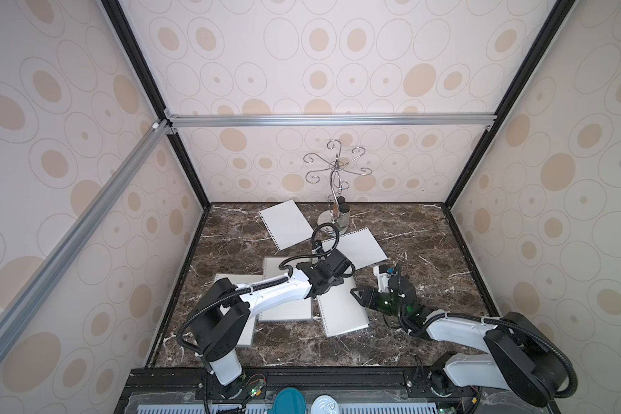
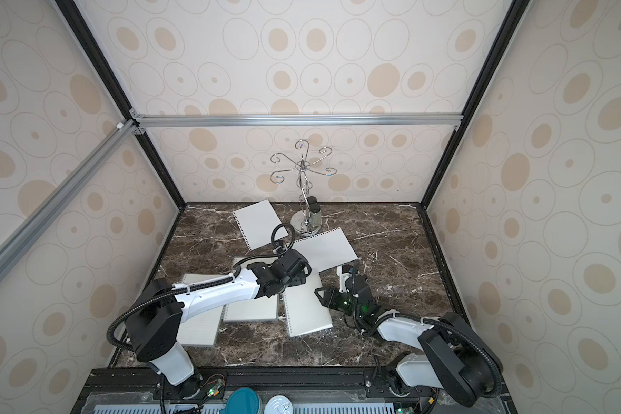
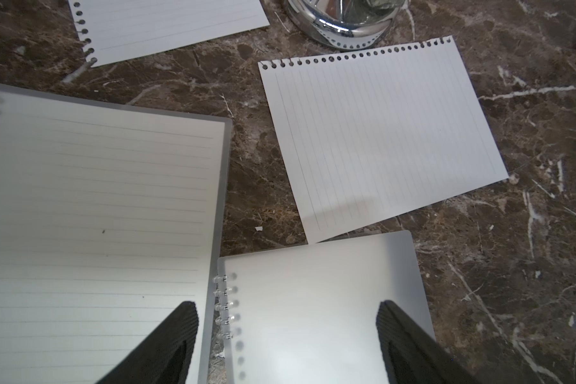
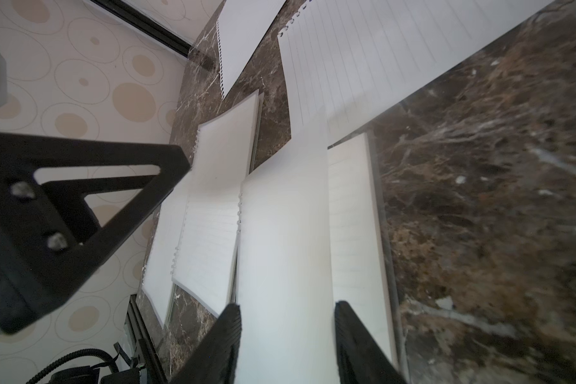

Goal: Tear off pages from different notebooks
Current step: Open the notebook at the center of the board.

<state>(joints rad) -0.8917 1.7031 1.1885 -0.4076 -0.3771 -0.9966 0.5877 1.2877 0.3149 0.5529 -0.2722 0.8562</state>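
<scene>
My left gripper (image 3: pixel 286 304) hangs over the right notebook (image 3: pixel 313 299), jaws wide apart and holding nothing. One finger is above that notebook's coil edge, by the middle notebook (image 3: pixel 97 199), and the other is above its free edge.

My right gripper (image 4: pixel 285 309) sits low at the same notebook's free side, reaching in along the table (image 1: pixel 427 251). Its jaws are partly apart, and a white sheet (image 4: pixel 283 232) of that notebook runs between the fingers. I cannot tell whether they touch it. Beside the sheet I see a lined page of the same notebook.

In both top views the three notebooks lie side by side at the near middle of the table. My left arm crosses the left notebook (image 1: pixel 244 337) and the middle one.

Two torn pages lie farther back. The near page (image 3: pixel 379 133) meets the right notebook's far edge, and its holed edge is just beside the stand (image 1: pixel 334 215). The far page (image 1: pixel 285 224) lies by the back wall, left of the stand.
</scene>
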